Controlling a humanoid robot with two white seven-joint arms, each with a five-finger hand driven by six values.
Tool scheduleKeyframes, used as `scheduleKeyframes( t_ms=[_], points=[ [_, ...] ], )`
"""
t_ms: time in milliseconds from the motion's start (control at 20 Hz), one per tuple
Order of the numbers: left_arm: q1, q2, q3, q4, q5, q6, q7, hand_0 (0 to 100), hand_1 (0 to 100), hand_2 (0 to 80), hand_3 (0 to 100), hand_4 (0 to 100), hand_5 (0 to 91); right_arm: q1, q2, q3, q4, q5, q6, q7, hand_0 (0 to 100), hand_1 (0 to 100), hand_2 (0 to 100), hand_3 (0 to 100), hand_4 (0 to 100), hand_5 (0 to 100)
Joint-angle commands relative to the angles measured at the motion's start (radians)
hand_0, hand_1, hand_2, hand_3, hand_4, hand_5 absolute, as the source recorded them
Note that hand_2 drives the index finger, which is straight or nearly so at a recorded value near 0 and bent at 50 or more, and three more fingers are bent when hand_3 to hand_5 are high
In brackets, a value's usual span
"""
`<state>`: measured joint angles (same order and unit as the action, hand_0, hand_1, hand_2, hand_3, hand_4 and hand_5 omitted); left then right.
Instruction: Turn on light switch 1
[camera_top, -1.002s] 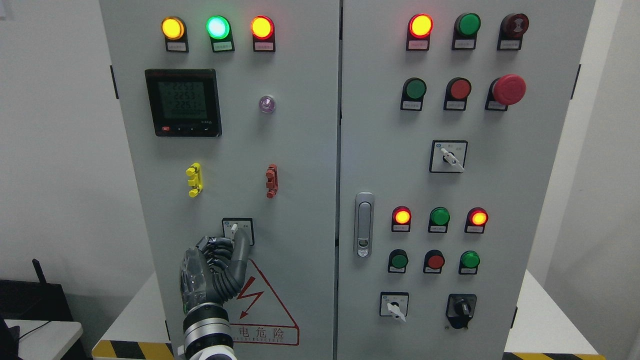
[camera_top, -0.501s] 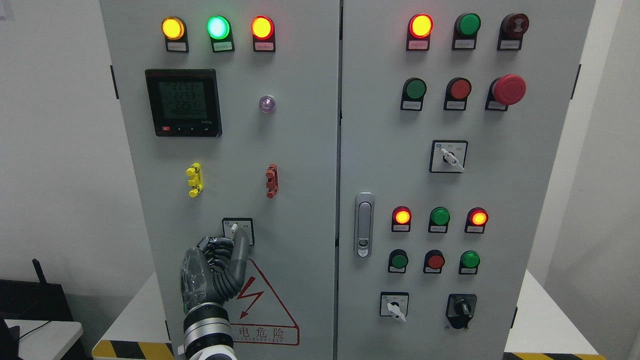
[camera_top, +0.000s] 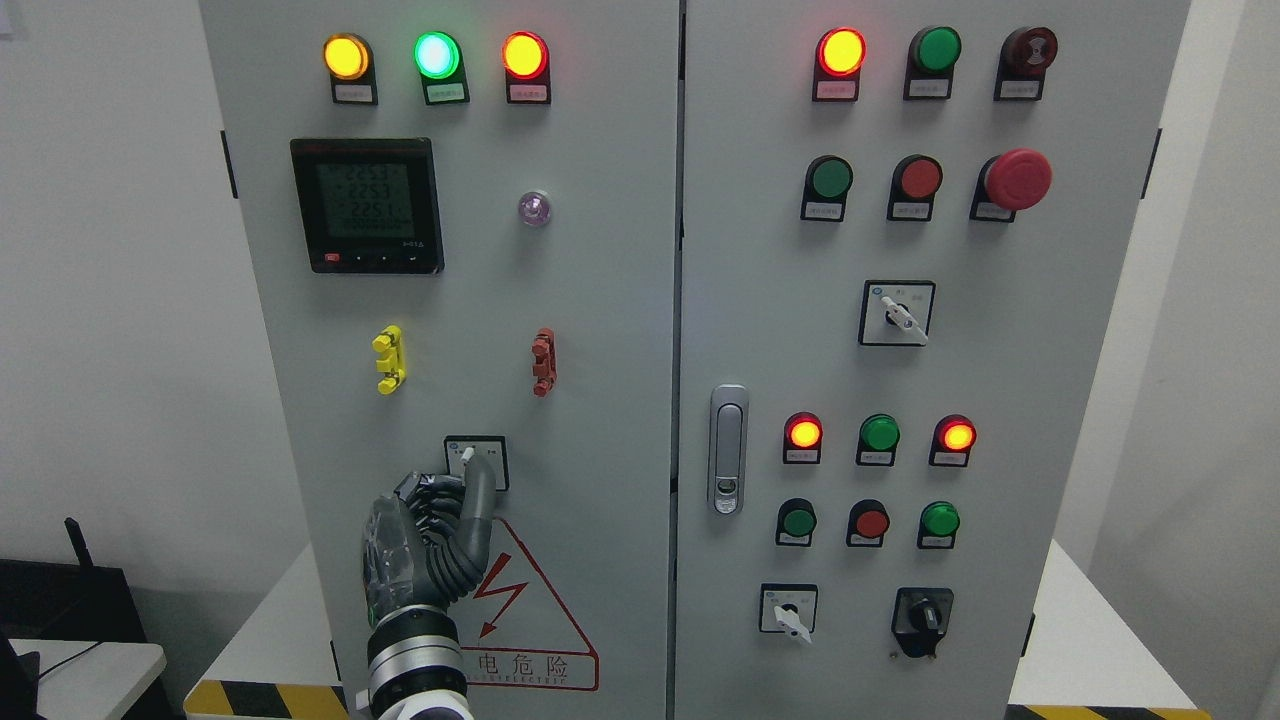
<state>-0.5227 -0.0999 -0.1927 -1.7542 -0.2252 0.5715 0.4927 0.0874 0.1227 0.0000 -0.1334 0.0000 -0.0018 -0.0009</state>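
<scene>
The fingers (camera_top: 478, 490) of the left hand (camera_top: 425, 545) are closed around the rotary switch (camera_top: 470, 458); contact is made, but turning appears not yet done.

Around the digital meter (camera_top: 367, 205), the cabinet is showing three lit lamps above it, one clear lamp to its right, one yellow and one red clip below it, and four rotary selector switches spreading below and rightward.
</scene>
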Motion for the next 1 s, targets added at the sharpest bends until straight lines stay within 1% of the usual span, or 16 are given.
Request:
scheduleKeyframes(
  t_ms=[0,601,702,952],
  points=[
    [-0.003,0.0,-0.001,0.001,0.001,0.001,-0.008,46,32,55.6,79,88,87.3,0.0,0.0,0.02,0.0,-0.026,0.0,-0.001,12,39,0,0,0,0],
    [-0.003,-0.001,-0.001,0.005,0.003,0.001,-0.011,50,30,57.0,81,88,87.5,0.0,0.0,0.02,0.001,-0.026,0.0,-0.001,12,39,0,0,0,0],
    [-0.003,0.0,-0.001,0.007,0.013,0.001,-0.011,51,29,57.2,81,88,87.5,0.0,0.0,0.02,0.0,-0.026,0.0,-0.001,12,39,0,0,0,0],
    [-0.003,0.0,-0.001,0.007,0.018,0.001,-0.011,54,27,58.7,83,89,87.5,0.0,0.0,0.02,0.0,-0.026,0.0,-0.001,12,39,0,0,0,0]
  ],
)
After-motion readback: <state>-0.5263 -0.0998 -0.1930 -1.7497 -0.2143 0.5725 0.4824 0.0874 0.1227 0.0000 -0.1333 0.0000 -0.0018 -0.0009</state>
